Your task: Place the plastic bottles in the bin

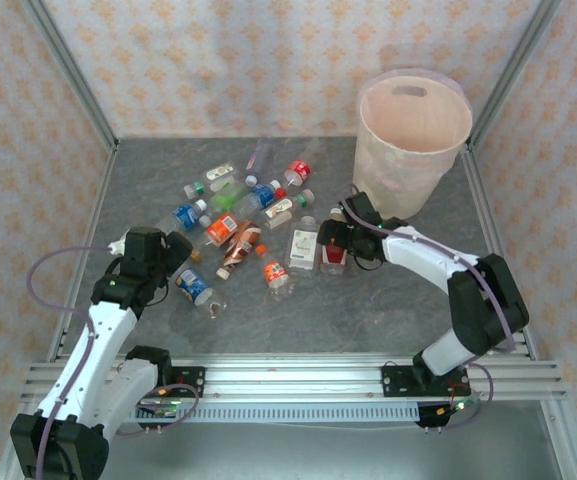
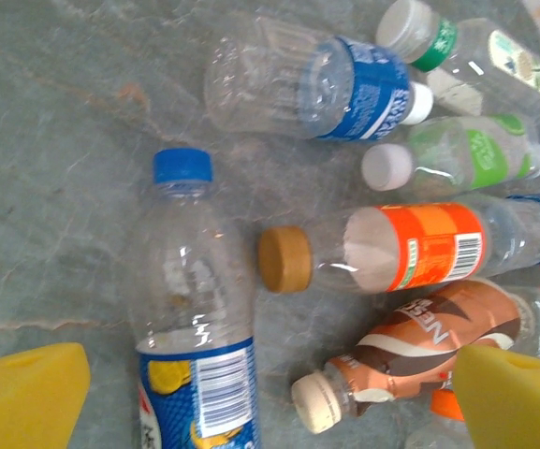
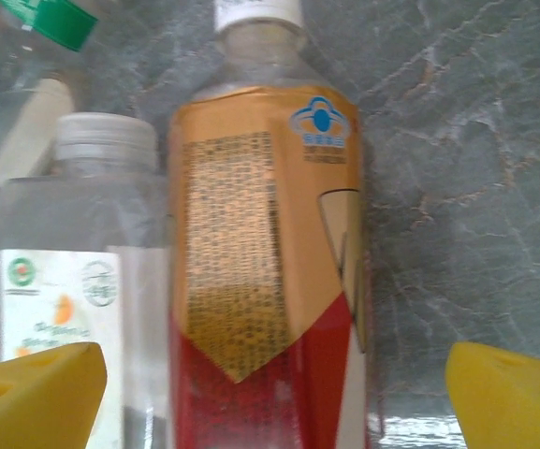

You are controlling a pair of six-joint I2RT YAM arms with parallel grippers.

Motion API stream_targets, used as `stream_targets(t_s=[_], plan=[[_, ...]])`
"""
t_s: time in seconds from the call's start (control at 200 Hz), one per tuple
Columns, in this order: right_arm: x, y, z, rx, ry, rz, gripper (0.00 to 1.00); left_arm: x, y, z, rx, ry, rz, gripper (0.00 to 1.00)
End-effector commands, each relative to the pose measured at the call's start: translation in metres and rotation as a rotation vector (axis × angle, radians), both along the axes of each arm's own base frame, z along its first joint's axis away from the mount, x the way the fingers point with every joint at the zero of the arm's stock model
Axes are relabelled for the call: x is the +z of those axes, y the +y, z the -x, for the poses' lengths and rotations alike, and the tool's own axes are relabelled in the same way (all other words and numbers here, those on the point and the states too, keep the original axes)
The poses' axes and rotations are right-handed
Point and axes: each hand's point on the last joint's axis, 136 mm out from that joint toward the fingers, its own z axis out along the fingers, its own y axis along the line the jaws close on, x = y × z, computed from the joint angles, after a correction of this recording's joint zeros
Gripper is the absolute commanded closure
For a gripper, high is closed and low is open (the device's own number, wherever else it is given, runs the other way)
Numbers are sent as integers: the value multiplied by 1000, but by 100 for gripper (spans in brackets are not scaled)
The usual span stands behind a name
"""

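Observation:
Several plastic bottles (image 1: pixel 253 225) lie scattered mid-table. The bin (image 1: pixel 413 140), a tall pale pinkish tub, stands at the back right. My left gripper (image 1: pixel 173 258) (image 2: pixel 270 412) hangs open over a blue-capped bottle with a blue label (image 2: pixel 195 327) (image 1: pixel 195 287) and a brown-sleeved bottle (image 2: pixel 410 360). Its yellow pads (image 2: pixel 26 398) touch nothing. My right gripper (image 1: pixel 336 240) (image 3: pixel 274 402) is open and straddles a gold-and-red-labelled bottle (image 3: pixel 265 271) (image 1: pixel 333 262). That gripper's right pad (image 3: pixel 513 393) stands clear of the bottle. A square clear bottle (image 3: pixel 82 281) (image 1: pixel 303 250) lies close along the left pad.
An orange-labelled bottle (image 2: pixel 410 248), a blue-labelled one (image 2: pixel 316 89) and green-labelled ones (image 2: pixel 466 154) lie beyond the left gripper. Wallpapered walls and metal posts (image 1: pixel 73 75) enclose the table. An aluminium rail (image 1: pixel 288 385) runs along the near edge.

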Motion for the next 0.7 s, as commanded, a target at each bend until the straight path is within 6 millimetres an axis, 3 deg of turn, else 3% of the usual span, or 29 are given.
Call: stream_targets(t_s=[0.0, 0.135, 0.29, 0.4, 0.61, 0.696], plan=[[-6, -24, 5, -63, 48, 144, 10, -15, 4, 18, 30, 74, -7, 0], [-10, -28, 3, -53, 79, 203, 12, -18, 6, 16, 45, 68, -8, 0], [-13, -1, -2, 12, 90, 102, 9, -20, 6, 14, 50, 65, -4, 0], [-15, 4, -4, 8, 87, 72, 9, -22, 6, 15, 49, 73, -5, 0], [12, 21, -8, 50, 16, -33, 7, -26, 5, 16, 49, 78, -3, 0], [10, 21, -6, 63, 11, -37, 6, -29, 5, 16, 48, 80, 3, 0]])
